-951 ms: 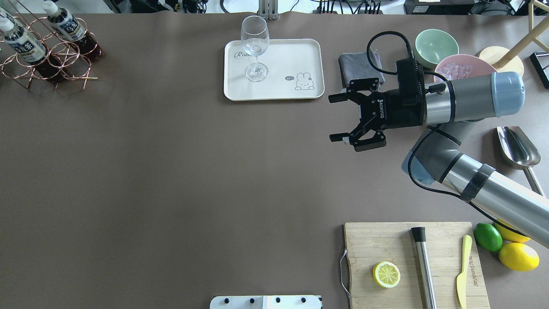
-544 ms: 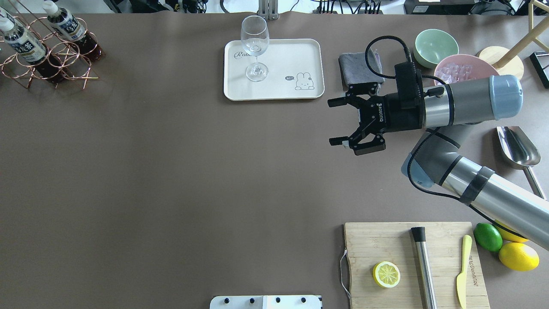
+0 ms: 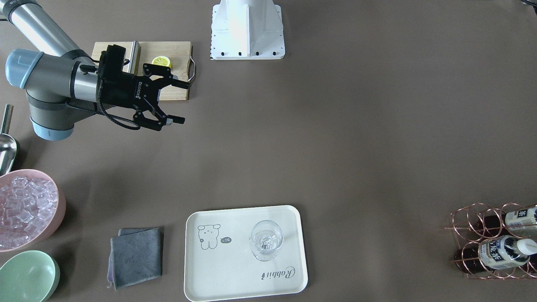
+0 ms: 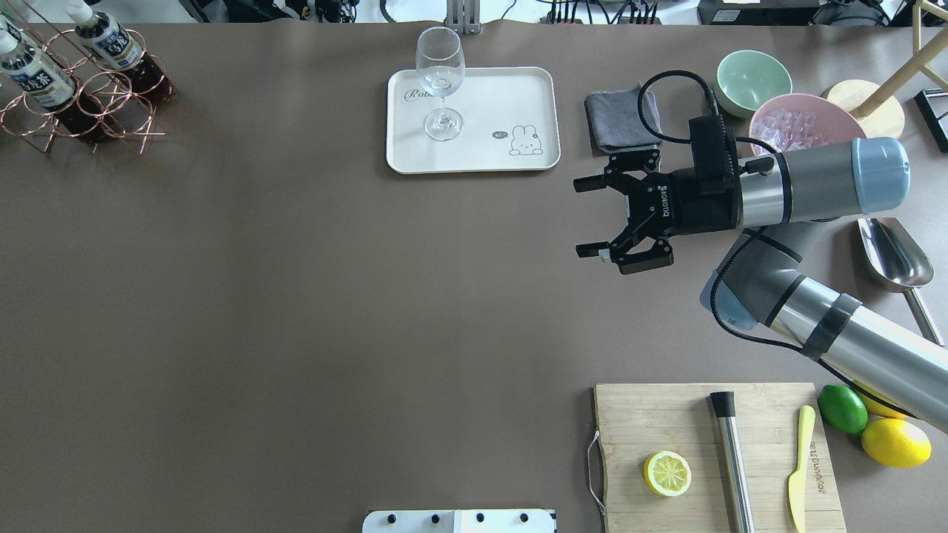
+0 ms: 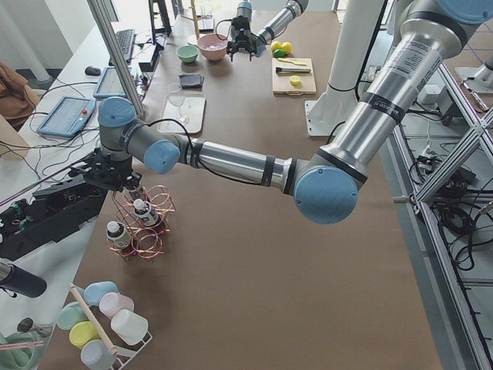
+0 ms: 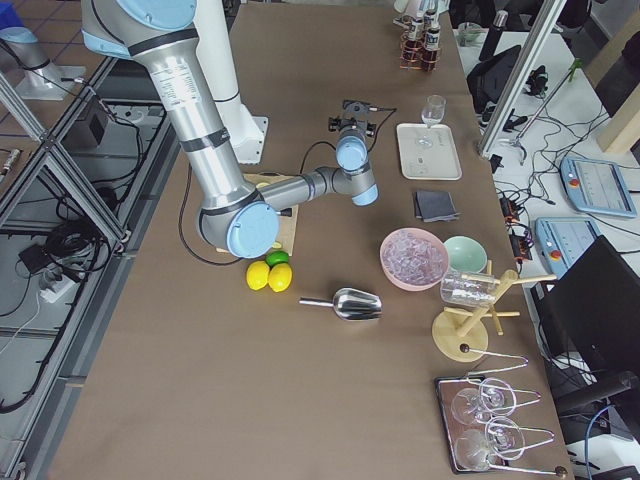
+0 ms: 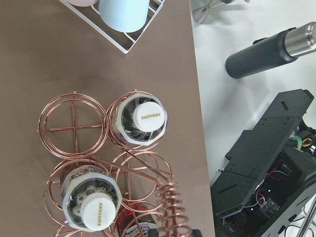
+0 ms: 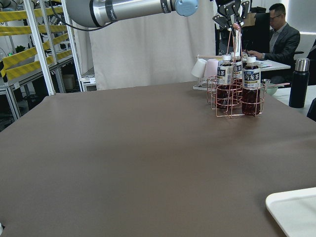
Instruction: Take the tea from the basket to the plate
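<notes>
Bottles of tea [image 4: 111,44] with white caps [image 7: 149,116] stand in the copper wire basket [image 4: 111,118] at the table's far left. My left gripper [image 8: 232,17] is above the basket [image 5: 158,243] and shut on the top of its looped handle [image 7: 170,207]. The cream plate [image 4: 503,96] lies at the far middle and carries a clear stemmed glass [image 4: 441,81]. My right gripper [image 4: 585,217] is open and empty, level over the table to the right of the plate [image 3: 235,268].
A grey cloth [image 4: 615,118], green bowl [image 4: 752,81], pink bowl of ice [image 4: 800,118] and metal scoop [image 4: 892,252] are at the right. A cutting board [image 4: 666,422] with a half lemon lies at the near right. A cup rack [image 7: 123,15] stands beside the basket.
The basket with its bottles has shifted slightly left and away at the table's corner. My right gripper has drifted a little right and down in the overhead view, still open.
</notes>
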Robot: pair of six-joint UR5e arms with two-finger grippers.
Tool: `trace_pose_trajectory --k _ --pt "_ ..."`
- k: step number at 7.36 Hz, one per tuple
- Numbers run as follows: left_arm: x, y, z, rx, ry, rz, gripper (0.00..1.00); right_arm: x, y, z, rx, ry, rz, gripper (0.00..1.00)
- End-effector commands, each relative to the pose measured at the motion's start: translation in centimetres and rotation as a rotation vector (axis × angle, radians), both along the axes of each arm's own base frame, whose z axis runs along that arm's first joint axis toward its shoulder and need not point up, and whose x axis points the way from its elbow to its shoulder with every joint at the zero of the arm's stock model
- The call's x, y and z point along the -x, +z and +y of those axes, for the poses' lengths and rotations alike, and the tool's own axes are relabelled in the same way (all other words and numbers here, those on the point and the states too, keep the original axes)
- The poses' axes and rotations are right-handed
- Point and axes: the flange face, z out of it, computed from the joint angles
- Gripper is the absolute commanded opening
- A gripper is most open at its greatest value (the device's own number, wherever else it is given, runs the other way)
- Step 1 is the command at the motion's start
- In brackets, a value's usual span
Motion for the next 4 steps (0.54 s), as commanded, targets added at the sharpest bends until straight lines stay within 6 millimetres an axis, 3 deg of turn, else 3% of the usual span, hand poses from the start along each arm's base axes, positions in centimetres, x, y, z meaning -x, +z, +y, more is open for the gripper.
trace_pose_trajectory --k 1,2,3,4 --pt "1.8 -0.6 0.3 -0.008 -0.021 -0.004 0.0 -0.2 0.0 0.0 0.0 0.001 -0.001 1.0" --pt "2.8 -2.3 1.4 0.026 -0.042 -0.006 0.0 -0.1 0.0 0.1 0.0 -0.001 -0.001 1.0" --pt "5.6 -4.4 4.5 0.057 -0.071 -0.007 0.0 -0.1 0.0 0.1 0.0 -0.001 -0.001 1.0" --pt "5.8 -5.3 7.2 0.076 -0.083 -0.009 0.0 -0.1 0.0 0.1 0.0 -0.001 -0.001 1.0"
